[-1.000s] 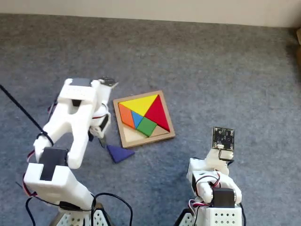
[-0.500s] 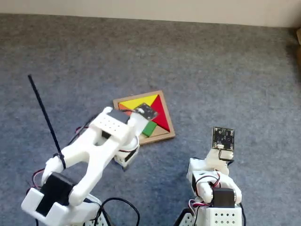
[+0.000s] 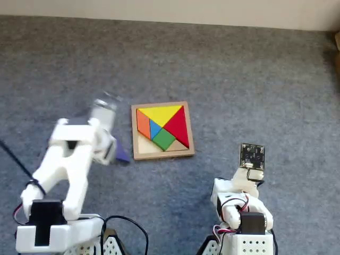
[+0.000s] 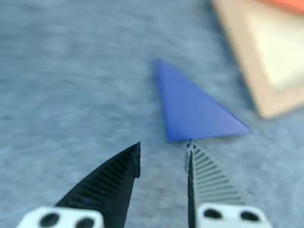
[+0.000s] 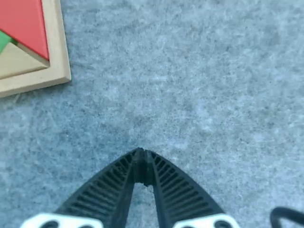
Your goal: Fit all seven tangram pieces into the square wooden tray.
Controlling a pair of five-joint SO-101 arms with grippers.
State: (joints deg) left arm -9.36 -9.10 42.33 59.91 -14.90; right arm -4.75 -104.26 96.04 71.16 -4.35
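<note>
The square wooden tray lies mid-table holding yellow, orange, small blue, green and red pieces, with bare wood along its near side. A dark blue triangle lies flat on the carpet just off the tray's near-left corner; its edge peeks out beside the left arm at the triangle. My left gripper hovers open, one fingertip at the triangle's edge. My right gripper is shut and empty over carpet.
Grey carpet covers the whole table. The right arm sits folded at the near right, well away from the tray's corner. Open carpet lies behind and to the right of the tray.
The left arm swung over the tray's near-left corner, then back left. The tray turned squarer, and the blue triangle slid up and left, slightly farther from the tray. The right arm stayed still.
</note>
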